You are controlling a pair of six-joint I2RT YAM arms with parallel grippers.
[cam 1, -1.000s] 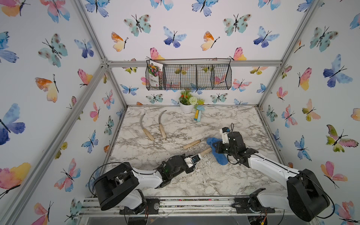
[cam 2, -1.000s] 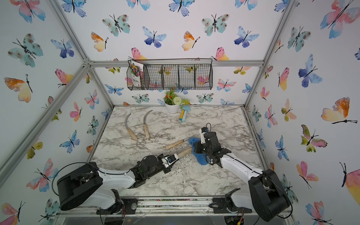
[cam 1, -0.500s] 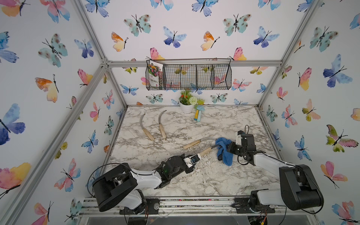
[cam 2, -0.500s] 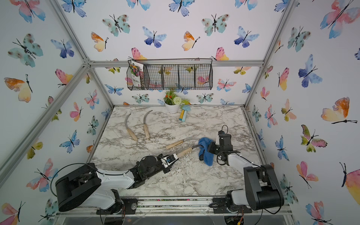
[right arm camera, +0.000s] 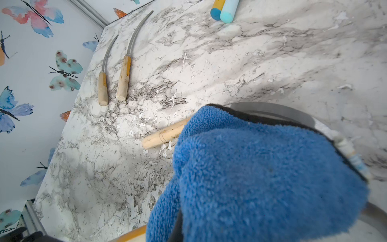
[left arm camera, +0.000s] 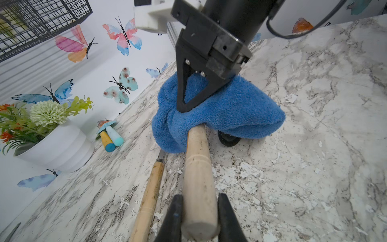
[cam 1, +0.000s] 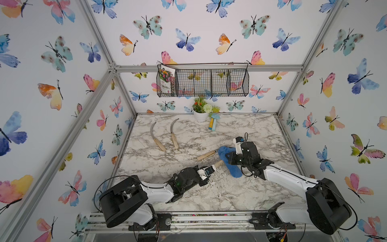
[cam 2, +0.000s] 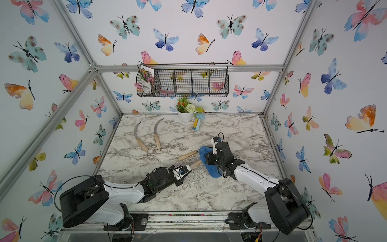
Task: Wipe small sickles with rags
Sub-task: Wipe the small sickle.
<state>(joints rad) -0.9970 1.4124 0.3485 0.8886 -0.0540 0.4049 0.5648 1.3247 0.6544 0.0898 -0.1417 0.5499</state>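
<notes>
Left wrist view: left gripper (left arm camera: 200, 201) clamps the handle of one sickle (left arm camera: 198, 167); its blade is hidden under the blue rag (left arm camera: 230, 109), which the closed right gripper (left arm camera: 182, 104) pinches, centre-right on the marble table (cam 1: 209, 194). Another sickle (cam 1: 206, 155) lies just beside, with two more sickles (cam 1: 174, 137) far left.

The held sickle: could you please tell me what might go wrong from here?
The left gripper has its jaws on only the butt of the held sickle, so drag from the rag might twist it loose. The rag also lies over the blade of the neighbouring sickle and could sweep it along.
</notes>
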